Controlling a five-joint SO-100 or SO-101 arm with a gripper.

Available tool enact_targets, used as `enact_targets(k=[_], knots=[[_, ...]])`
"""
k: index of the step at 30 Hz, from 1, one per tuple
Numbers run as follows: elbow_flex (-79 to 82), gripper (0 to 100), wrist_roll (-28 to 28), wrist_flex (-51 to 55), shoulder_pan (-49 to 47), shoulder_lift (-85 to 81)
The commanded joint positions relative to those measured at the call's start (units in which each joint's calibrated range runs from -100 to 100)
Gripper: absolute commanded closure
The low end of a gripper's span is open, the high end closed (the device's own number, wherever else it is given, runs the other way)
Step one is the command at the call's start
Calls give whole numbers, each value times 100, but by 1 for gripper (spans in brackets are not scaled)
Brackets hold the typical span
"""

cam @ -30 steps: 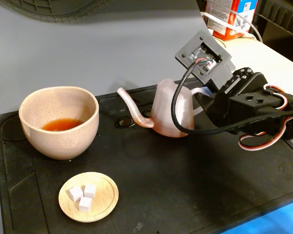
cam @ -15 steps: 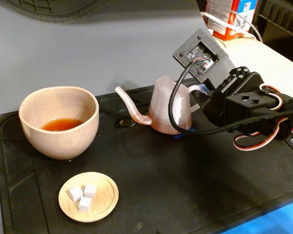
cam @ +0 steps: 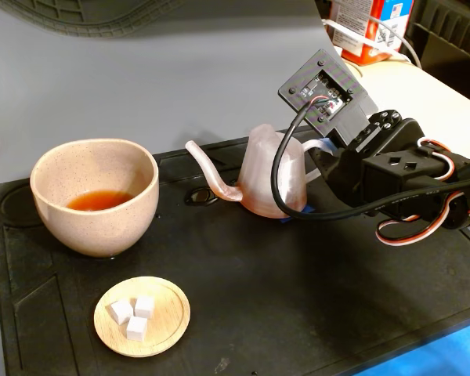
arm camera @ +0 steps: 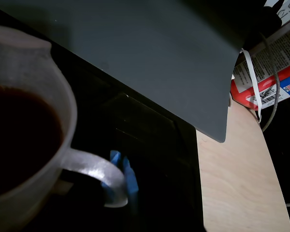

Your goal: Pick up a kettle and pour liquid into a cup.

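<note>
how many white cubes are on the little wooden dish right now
3, all on the wooden dish in the fixed view: left cube, upper right cube, front cube. None seem hidden.

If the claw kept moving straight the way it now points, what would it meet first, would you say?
Most likely the kettle's whitish loop handle, which lies just ahead of the claw in the fixed view and close up in the wrist view. The fingertips are hidden, so contact cannot be judged.

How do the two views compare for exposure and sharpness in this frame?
Fixed view: evenly lit and sharp, cup and kettle crisp, soft shadows only. Wrist view: dark and underexposed, the close kettle soft, a bright highlight on its handle.
</note>
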Motion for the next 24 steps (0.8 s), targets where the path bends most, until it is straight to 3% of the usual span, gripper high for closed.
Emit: enact_targets(k=[1,4,9,24], knots=[[-26,99,12,-137,33,-84],[-26,99,12,-137,33,-84],[-26,88,18,-77,-13,-84],[-35,87,18,-111,-35,-84]])
